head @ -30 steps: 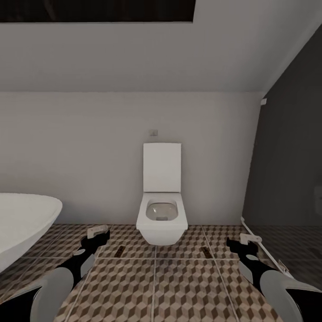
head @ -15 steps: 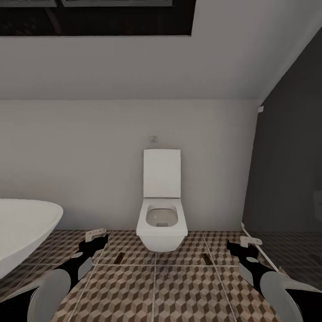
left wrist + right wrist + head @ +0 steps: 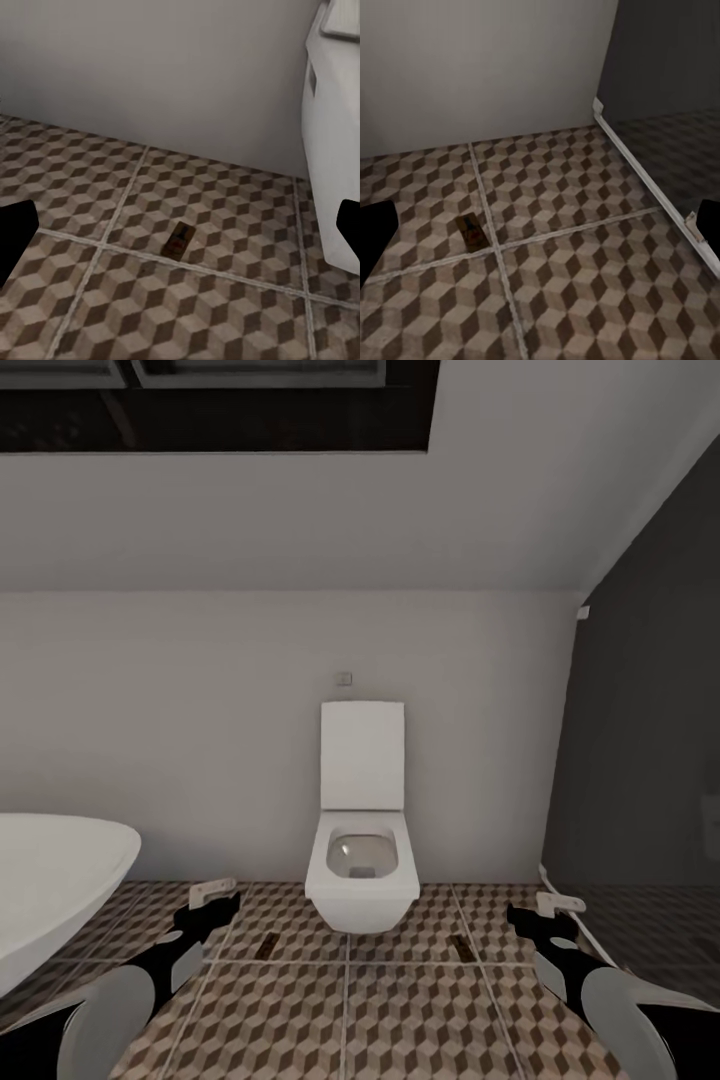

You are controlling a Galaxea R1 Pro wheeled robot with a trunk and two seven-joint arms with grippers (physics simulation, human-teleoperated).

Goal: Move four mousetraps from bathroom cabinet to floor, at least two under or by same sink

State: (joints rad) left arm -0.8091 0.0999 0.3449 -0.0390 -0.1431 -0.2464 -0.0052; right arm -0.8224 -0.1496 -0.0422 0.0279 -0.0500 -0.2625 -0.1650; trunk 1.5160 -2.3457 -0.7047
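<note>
Two mousetraps lie flat on the bathroom floor (image 3: 400, 1010), one left of the toilet's front (image 3: 268, 945) and one right of it (image 3: 461, 945). My left gripper (image 3: 222, 897) hangs open above the tiles, short of the left mousetrap (image 3: 178, 241), which lies apart between its spread fingers in the left wrist view. Open as well, my right gripper (image 3: 545, 912) hovers to the right of the other mousetrap (image 3: 470, 230). Neither gripper holds anything. The cabinet and the bathroom sink are out of view.
A white toilet (image 3: 360, 860) hangs on the far wall straight ahead. A curved white bathtub (image 3: 50, 880) fills the left. A dark glass partition (image 3: 650, 760) with a white floor rail (image 3: 585, 925) closes off the right.
The head camera has tilted up, so the toilet, tub and floor sit lower in the picture and more of the dark window shows. The mousetraps have not moved.
</note>
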